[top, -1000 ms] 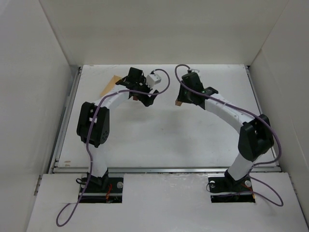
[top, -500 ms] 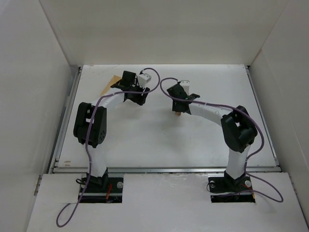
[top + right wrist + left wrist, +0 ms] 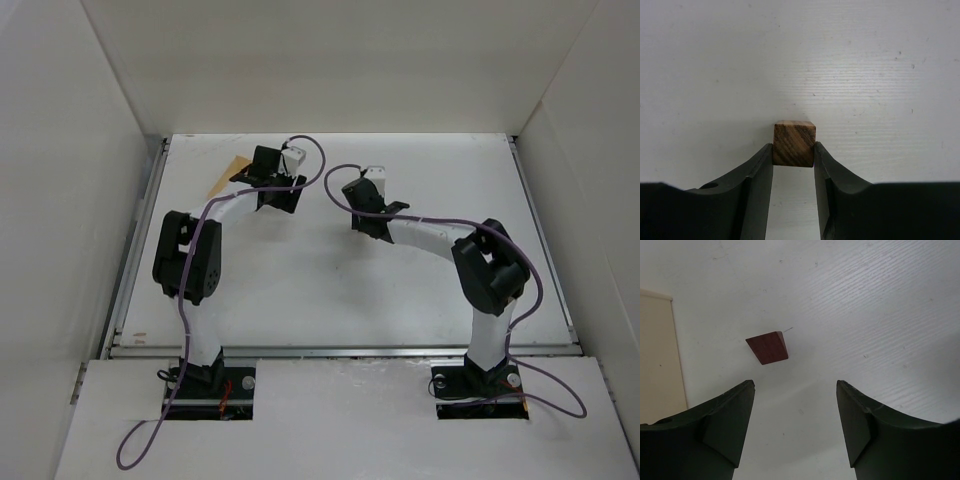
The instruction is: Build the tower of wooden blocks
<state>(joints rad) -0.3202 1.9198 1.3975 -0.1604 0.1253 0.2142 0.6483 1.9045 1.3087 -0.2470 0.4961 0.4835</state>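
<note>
A dark reddish-brown cube [image 3: 768, 347] lies on the white table ahead of my left gripper [image 3: 795, 385], which is open and empty, its fingers apart from the cube. My right gripper [image 3: 793, 148] is shut on a tan, dark-grained wooden cube [image 3: 794, 142], held between the fingertips above the table. In the top view the left gripper [image 3: 278, 198] is at the back left and the right gripper [image 3: 368, 222] is just to its right. Both cubes are hidden under the grippers in that view.
A pale wooden oblong box [image 3: 230, 170] lies at the back left, beside the left gripper; its edge shows in the left wrist view [image 3: 657, 350]. White walls [image 3: 80, 150] enclose the table [image 3: 330, 290] on three sides.
My right arm has come down with the tan cube, closer to the table. My left gripper has shifted slightly left and back.
</note>
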